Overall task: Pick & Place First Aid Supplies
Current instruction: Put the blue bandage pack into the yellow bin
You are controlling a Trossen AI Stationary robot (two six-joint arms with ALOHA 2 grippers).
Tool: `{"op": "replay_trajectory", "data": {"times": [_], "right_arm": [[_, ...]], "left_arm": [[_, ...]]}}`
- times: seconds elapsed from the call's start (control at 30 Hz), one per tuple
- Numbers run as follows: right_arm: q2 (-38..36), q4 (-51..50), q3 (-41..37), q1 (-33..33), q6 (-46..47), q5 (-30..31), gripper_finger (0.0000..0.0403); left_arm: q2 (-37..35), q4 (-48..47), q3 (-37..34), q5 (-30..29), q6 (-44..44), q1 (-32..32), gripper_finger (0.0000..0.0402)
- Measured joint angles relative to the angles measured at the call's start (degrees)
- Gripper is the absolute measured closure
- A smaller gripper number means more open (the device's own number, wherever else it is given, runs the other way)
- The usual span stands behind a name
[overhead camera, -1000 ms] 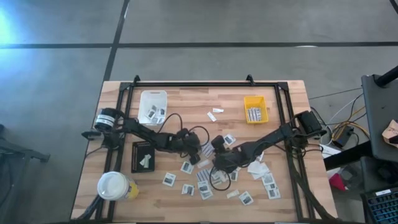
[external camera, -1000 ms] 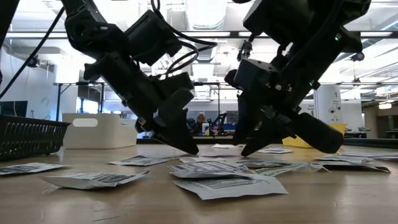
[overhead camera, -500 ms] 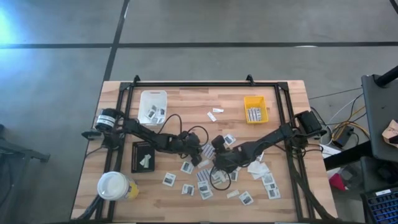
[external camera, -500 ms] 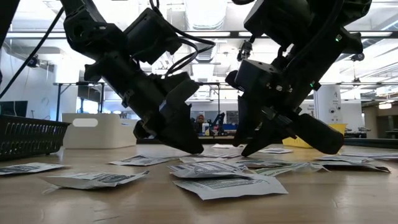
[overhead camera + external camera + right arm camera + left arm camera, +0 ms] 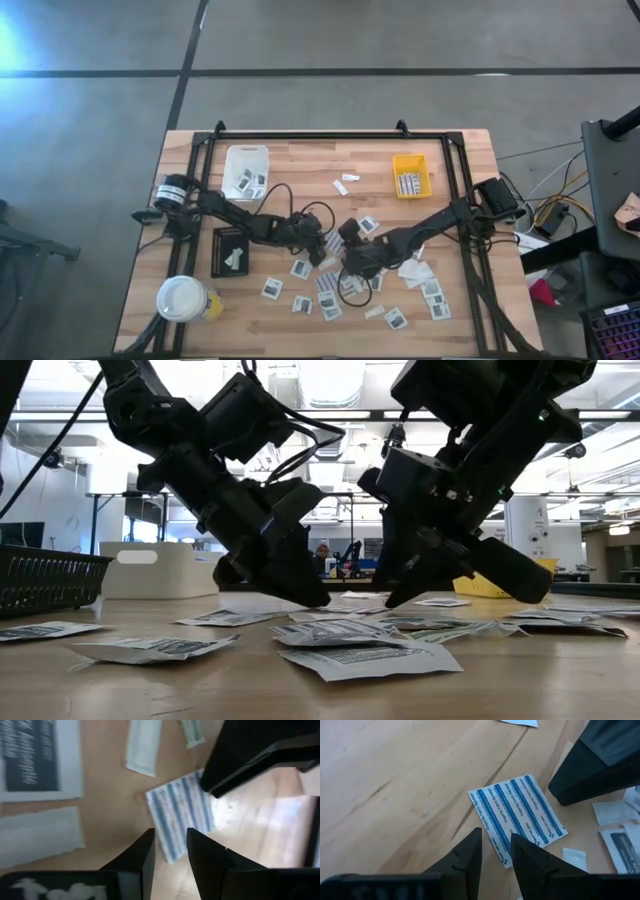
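So both arms are crowded into the middle of the wooden surface (image 5: 300, 175), tips nearly meeting over the same blue-striped flat paper strip packet (image 5: 517, 815). The left hand (image 5: 495, 851) is angled down with its two dark fingers only a narrow gap apart, nothing between them, tips right at the edge of that striped packet. The right hand (image 5: 169, 844) is the same deal from the other side: fingers slightly parted, empty, hovering just over the striped packet, which lies flat on the wood.

Around them, the small flat white packets with dark grey printed patches (image 5: 330, 297) are scattered mostly toward the front edge, from the middle out to the right. A few already sit in the white rectangular plastic bin (image 5: 246, 172) near the back-left corner, and striped ones in the small yellow tray (image 5: 410, 176) toward the back right. A black tray (image 5: 231, 250) sits left of centre with a pale piece in it, and a yellow cup with a white lid (image 5: 184, 298) stands at the front-left corner.
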Motion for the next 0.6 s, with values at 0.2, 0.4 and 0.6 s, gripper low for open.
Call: {"op": "replay_trajectory", "data": {"times": [0.2, 0.4, 0.6], "right_arm": [[-0.04, -1.8, 1.07, 0.0, -2.77, 1.89, 0.0294], [-0.04, -4.45, 2.02, -0.04, -1.77, 2.06, 0.0294], [-0.04, -4.49, 2.47, -0.02, -1.14, 2.06, 0.0294]], "left_arm": [[0.87, -0.29, 0.08, 0.39, -3.19, 0.02, 0.0291], [-0.67, -1.36, 0.08, -1.93, -0.13, -0.07, 0.0299], [-0.91, -1.92, 0.01, -4.51, 6.29, -0.17, 0.0318]]}}
